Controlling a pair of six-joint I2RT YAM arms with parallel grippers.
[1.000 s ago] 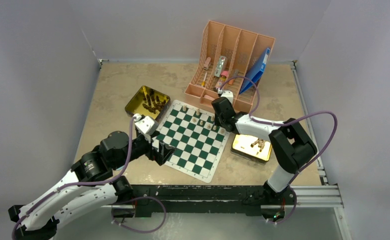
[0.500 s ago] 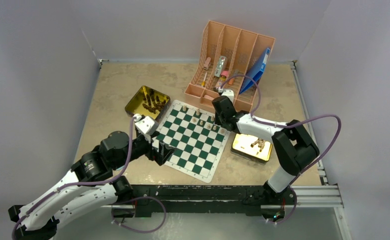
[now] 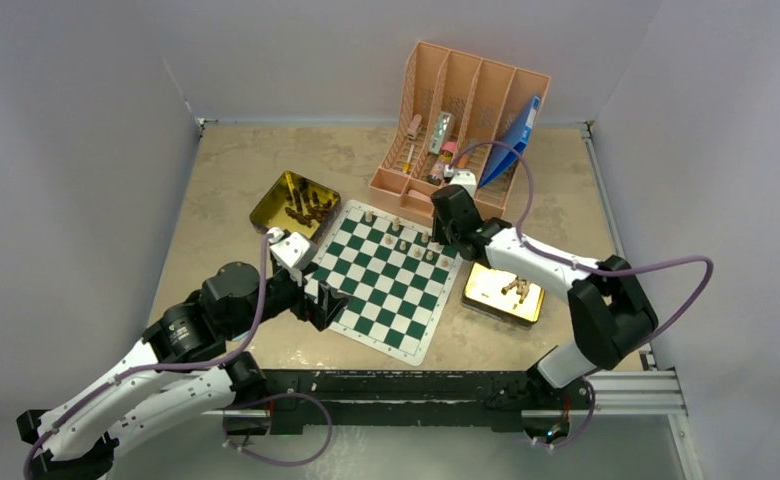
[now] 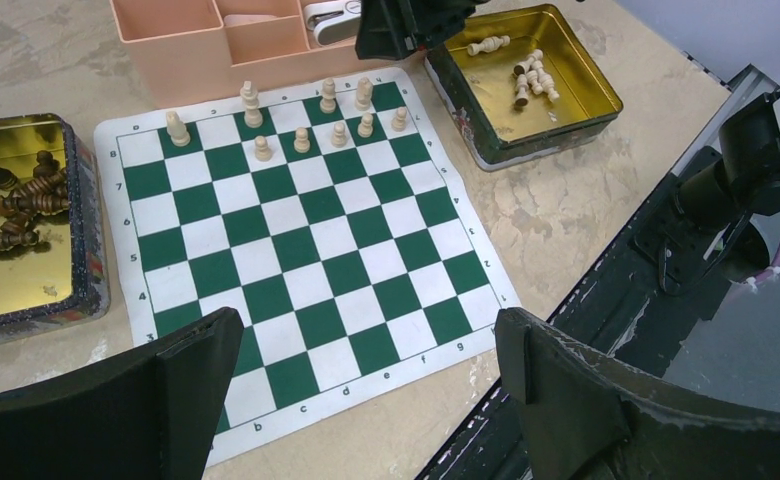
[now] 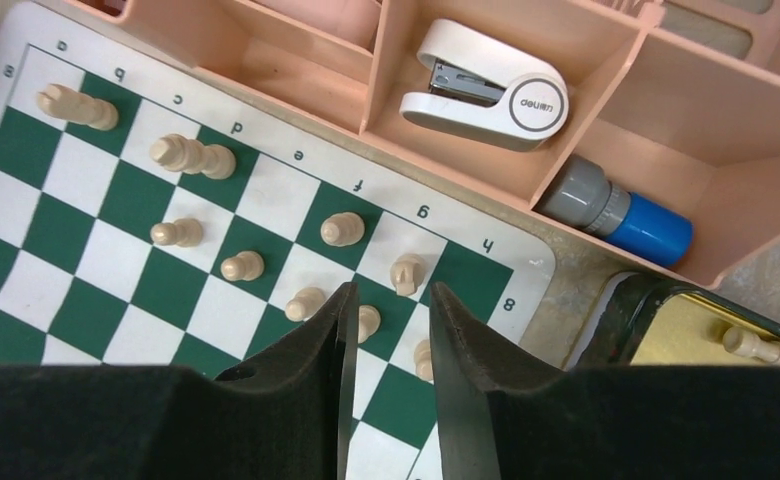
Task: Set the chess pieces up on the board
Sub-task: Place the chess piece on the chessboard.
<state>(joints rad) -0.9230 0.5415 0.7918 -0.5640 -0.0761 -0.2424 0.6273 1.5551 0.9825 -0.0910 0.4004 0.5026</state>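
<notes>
The green and white board (image 3: 391, 300) lies in the middle of the table. Several pale chess pieces (image 3: 398, 232) stand in its two far rows, seen too in the left wrist view (image 4: 302, 140) and the right wrist view (image 5: 191, 155). My right gripper (image 3: 446, 238) hovers over the board's far right corner, its jaws (image 5: 391, 300) slightly open and holding nothing. A pale knight (image 5: 368, 322) stands on the board below the gap. My left gripper (image 3: 328, 303) is wide open (image 4: 366, 335) above the board's near edge (image 4: 306, 250) and holds nothing.
A gold tin (image 3: 294, 205) of dark pieces (image 4: 16, 190) sits left of the board. Another gold tin (image 3: 506, 292) with pale pieces (image 4: 528, 75) sits to its right. A pink organiser (image 3: 466, 110) behind the board holds a white stapler (image 5: 486, 85) and a blue tube (image 5: 616, 215).
My right gripper has opened from shut and risen almost straight up, its elbow swinging right. The left arm has not moved.
</notes>
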